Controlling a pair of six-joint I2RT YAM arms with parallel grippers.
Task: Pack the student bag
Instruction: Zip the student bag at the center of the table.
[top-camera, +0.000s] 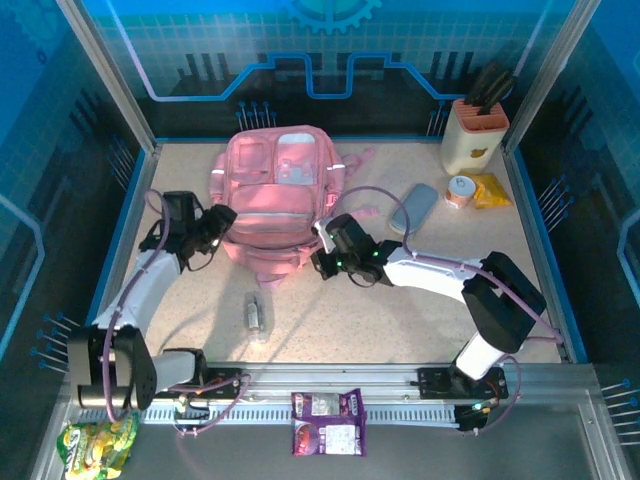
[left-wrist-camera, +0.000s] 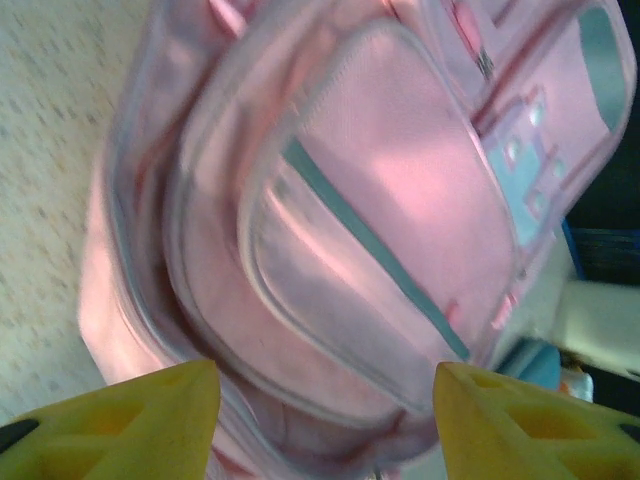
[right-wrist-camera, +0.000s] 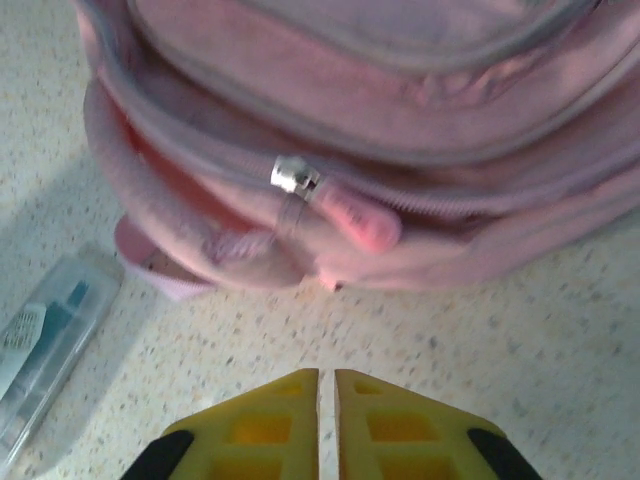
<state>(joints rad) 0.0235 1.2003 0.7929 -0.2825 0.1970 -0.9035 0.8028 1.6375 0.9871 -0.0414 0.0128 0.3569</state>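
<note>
The student bag (top-camera: 278, 195) is a large pink backpack lying flat at the back middle of the table, front pockets up. My left gripper (top-camera: 218, 226) sits at the bag's left near corner. In the left wrist view its yellow fingers (left-wrist-camera: 150, 420) stand wide open in front of the bag's front pocket (left-wrist-camera: 380, 200), with nothing between them. My right gripper (top-camera: 322, 256) is at the bag's right near corner. In the right wrist view it (right-wrist-camera: 327, 375) is shut and empty, a short way in front of the bag's pink zipper pull (right-wrist-camera: 350, 212) and metal slider (right-wrist-camera: 293, 175).
A clear plastic case (top-camera: 255, 312) lies on the table in front of the bag, and is seen again as the clear case (right-wrist-camera: 50, 340). A grey pencil case (top-camera: 414, 208), a tape roll (top-camera: 460, 190), a yellow packet (top-camera: 490, 190) and a utensil holder (top-camera: 474, 130) stand at the back right. A purple snack pack (top-camera: 328, 422) and a green one (top-camera: 98, 445) lie by the arm bases.
</note>
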